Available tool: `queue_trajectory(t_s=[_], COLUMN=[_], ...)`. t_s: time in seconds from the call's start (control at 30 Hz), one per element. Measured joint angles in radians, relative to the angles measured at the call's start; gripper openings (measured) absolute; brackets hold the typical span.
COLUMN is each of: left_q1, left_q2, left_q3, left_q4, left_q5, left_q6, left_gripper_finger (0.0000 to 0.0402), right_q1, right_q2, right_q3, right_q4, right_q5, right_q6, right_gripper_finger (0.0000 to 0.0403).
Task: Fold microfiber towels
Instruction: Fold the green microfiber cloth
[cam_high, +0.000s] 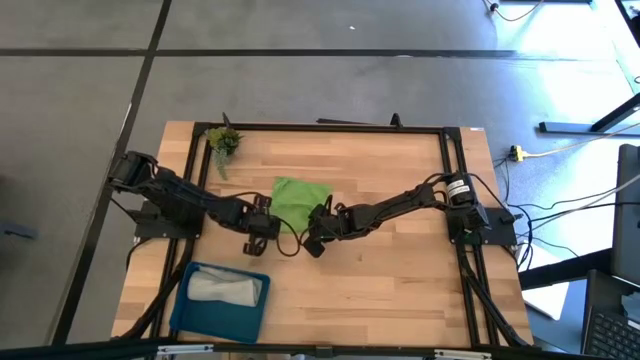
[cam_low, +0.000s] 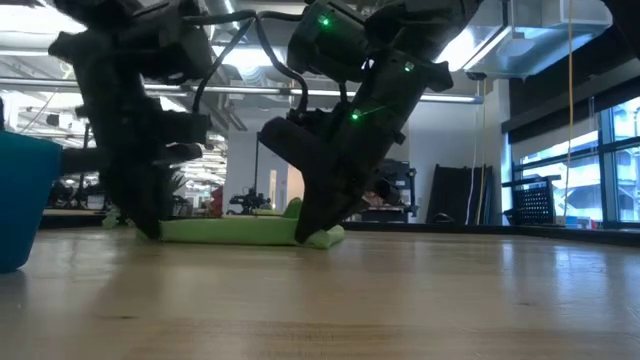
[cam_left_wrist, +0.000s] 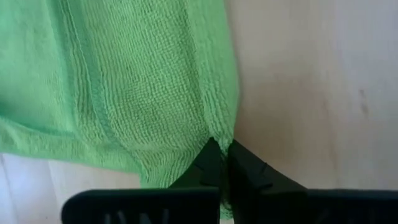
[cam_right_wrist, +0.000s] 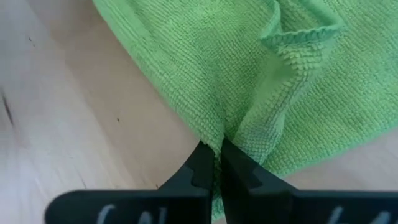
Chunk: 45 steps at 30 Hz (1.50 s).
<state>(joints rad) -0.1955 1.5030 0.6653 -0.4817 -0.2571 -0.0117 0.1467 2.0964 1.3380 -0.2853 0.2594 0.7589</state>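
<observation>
- The fingers (cam_left_wrist: 211, 163) of the left gripper (cam_left_wrist: 222, 149) are pinched together on the edge of the green towel (cam_high: 299, 198), with a fold of cloth caught between the tips.
- The right gripper (cam_right_wrist: 213, 151) is likewise clamped on the same towel, its tips nipping a raised fold at the opposite near corner.
- The green towel lies on the wooden table (cam_high: 400, 290), near the middle, between the two arms; from table height it looks flat, low and slightly bunched at the right end.
- A whitish towel (cam_high: 226, 288) sits folded in the blue tray (cam_high: 195, 312) at the table's near left corner.
- A small plant sprig (cam_high: 223, 142) lies at the far left corner, well apart from the towel.
</observation>
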Motion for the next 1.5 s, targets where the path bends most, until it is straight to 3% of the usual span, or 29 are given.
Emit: queue_trajectory(t_s=[0.33,0.67,1.2,1.5], left_q1=[0.050,0.196,0.301,0.327], left_q2=[-0.010,-0.011,0.001,0.119], left_q3=[0.153,0.184,0.186,0.187], left_q4=[-0.166,-0.161,0.024,0.154], left_q5=[0.021,0.050,0.075,0.080], left_q6=[0.103,0.141,0.232,0.278], left_gripper_finger=[0.0001,0.0000,0.0000,0.0000], right_q1=[0.001,0.001,0.000,0.000], right_q2=[-0.002,-0.002,-0.002,-0.002], right_q3=[0.001,0.001,0.001,0.000], right_q4=[-0.006,-0.006,-0.007,-0.007], right_q5=[-0.017,-0.018,-0.026,-0.027], right_q6=[-0.002,-0.003,-0.007,-0.007], right_gripper_finger=[0.0013,0.0013,0.0013,0.0013])
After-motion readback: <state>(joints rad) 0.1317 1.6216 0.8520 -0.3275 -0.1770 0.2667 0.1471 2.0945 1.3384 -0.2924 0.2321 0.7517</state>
